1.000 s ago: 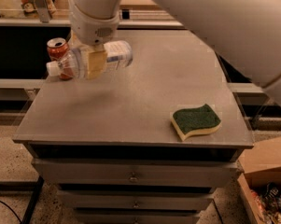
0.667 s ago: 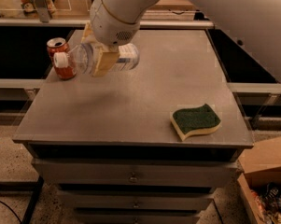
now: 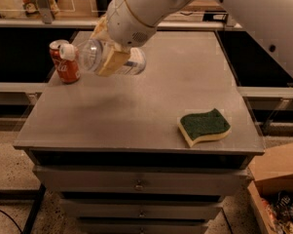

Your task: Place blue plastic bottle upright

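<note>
The blue plastic bottle (image 3: pixel 90 55) is clear with a white cap and a pale label. It lies roughly on its side, cap pointing left, held in the air above the table's far left part. My gripper (image 3: pixel 109 52) is shut on the bottle's middle, one tan finger (image 3: pixel 112 61) across its front. The white arm comes down from the upper right. The bottle's cap is close to the red soda can (image 3: pixel 64 61), which stands upright at the table's left edge.
A green and yellow sponge (image 3: pixel 204 126) lies near the front right of the grey table (image 3: pixel 136 116). Drawers sit under the tabletop. A cardboard box (image 3: pixel 277 189) stands on the floor at the lower right. Shelves run behind the table.
The gripper has carried the bottle slightly to the right and up. The arm has swung with it. The can and sponge have not moved.
</note>
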